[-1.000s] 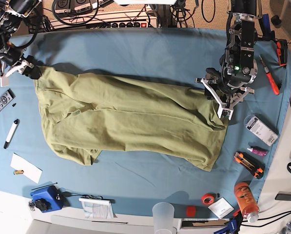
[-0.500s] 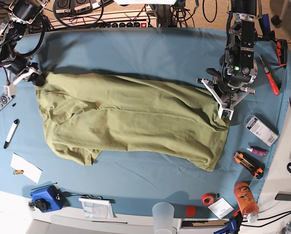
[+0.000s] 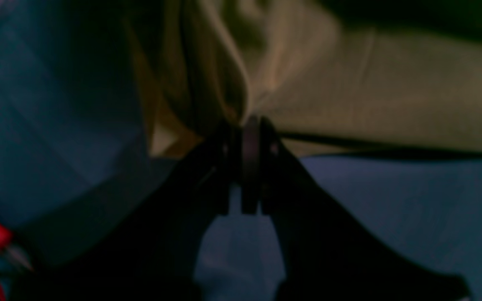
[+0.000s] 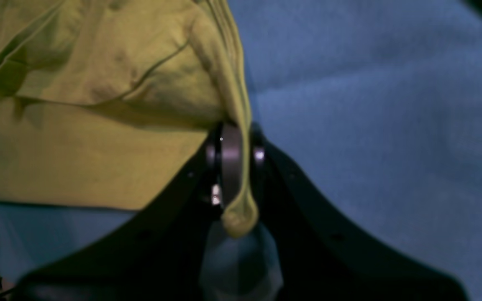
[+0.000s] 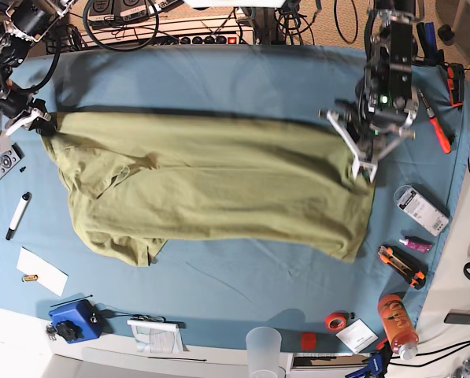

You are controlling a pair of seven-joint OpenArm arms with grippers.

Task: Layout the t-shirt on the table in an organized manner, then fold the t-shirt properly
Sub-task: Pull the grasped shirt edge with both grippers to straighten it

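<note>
T-shirt [image 5: 211, 185] spread mid-table [image 5: 219, 79], stretched 9-to-3 o'clock. Right gripper [image 4: 232, 167] pinches bunched edge at 9; left gripper [image 3: 249, 138] clamps hem corner at 3. Fabric soft, light, limp; likely sags unless gripped at corners, seams.

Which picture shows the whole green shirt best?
The base view: the whole t-shirt lies stretched across the table. Each wrist view shows only a pinched bit, in the right gripper and the left gripper.
</note>
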